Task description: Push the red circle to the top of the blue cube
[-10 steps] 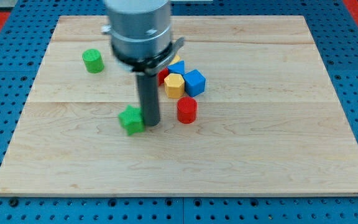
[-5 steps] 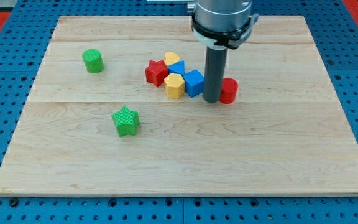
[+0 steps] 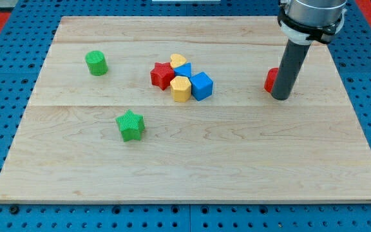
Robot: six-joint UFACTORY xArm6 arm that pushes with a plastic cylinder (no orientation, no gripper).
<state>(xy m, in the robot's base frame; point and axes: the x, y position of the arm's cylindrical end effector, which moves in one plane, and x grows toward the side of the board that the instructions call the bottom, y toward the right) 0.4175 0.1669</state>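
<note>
The red circle [image 3: 271,79] lies at the view's right, mostly hidden behind my rod. My tip [image 3: 280,97] rests on the board just right of and below it, touching or nearly touching it. The blue cube [image 3: 201,86] sits near the board's middle, well to the left of the red circle, at the right end of a cluster of blocks.
The cluster holds a red star [image 3: 162,75], a yellow heart [image 3: 178,61], a yellow hexagon-like block [image 3: 181,89] and a small blue block [image 3: 183,70]. A green cylinder [image 3: 96,63] stands at the upper left. A green star [image 3: 131,125] lies at the lower left of the middle.
My tip swept from beside the green star to the right, past the cluster. The red circle moved from below the blue cube to far right of it.
</note>
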